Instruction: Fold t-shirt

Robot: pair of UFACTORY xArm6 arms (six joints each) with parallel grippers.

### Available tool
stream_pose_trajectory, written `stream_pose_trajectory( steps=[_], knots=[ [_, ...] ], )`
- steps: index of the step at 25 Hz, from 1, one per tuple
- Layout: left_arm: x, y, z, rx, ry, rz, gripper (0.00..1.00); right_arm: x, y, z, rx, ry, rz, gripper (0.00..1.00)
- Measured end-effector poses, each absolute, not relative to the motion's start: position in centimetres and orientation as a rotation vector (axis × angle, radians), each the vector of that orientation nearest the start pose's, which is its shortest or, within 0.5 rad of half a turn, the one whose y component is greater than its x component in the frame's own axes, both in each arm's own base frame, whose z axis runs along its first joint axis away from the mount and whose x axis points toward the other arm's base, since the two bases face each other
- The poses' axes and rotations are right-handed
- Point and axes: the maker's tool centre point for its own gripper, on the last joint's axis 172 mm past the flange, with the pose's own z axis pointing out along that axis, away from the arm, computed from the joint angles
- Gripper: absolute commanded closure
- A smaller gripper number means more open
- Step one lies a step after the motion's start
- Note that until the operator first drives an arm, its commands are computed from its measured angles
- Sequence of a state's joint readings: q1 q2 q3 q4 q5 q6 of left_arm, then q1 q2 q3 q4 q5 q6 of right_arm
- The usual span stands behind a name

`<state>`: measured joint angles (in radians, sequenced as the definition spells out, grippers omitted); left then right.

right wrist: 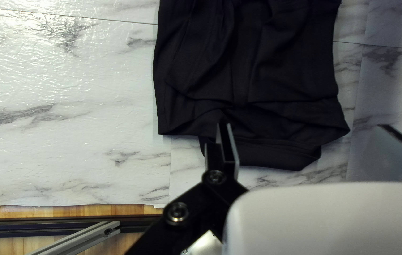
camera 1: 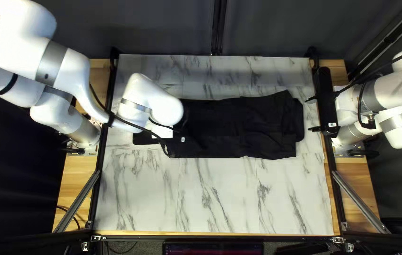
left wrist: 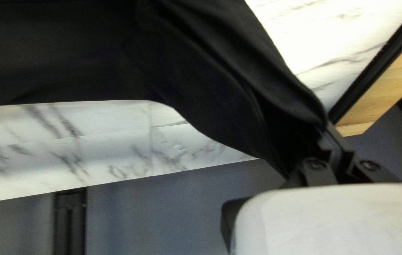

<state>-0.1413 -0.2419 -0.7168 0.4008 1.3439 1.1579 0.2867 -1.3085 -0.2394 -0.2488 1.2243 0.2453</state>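
T-shirt [camera 1: 239, 127] across table [camera 1: 220, 203], one end tight in left tool [camera 1: 177, 137], right tool [camera 1: 311, 114] wide near the other.

The black t-shirt [camera 1: 239, 127] lies in a long, wrinkled band across the marbled tabletop [camera 1: 220, 198].

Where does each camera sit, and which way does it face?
Top left view: above the near edge of the white marbled table, slanting down; white left arm and right arm show.
Left wrist view: on the left arm, looking along the black left gripper, shut on the black cloth T-shirt; dark curtain shows.
Right wrist view: on the right arm, looking along the open black right gripper toward the shirt.
All share shirt and table.
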Motion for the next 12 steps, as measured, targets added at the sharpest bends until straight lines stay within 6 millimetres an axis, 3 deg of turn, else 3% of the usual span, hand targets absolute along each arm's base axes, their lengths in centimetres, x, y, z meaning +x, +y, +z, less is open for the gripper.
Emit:
stream_pose_trajectory(
  steps=[6,12],
  knots=[
    [32.3,5.6,15.5,-2.146,1.961,0.763,1.00,24.7,1.4,23.8,-3.232,-0.142,-0.615,0.00],
    [36.4,6.5,13.8,-2.116,2.007,0.754,1.00,24.7,1.4,23.8,-3.232,-0.142,-0.615,0.00]
  ],
)
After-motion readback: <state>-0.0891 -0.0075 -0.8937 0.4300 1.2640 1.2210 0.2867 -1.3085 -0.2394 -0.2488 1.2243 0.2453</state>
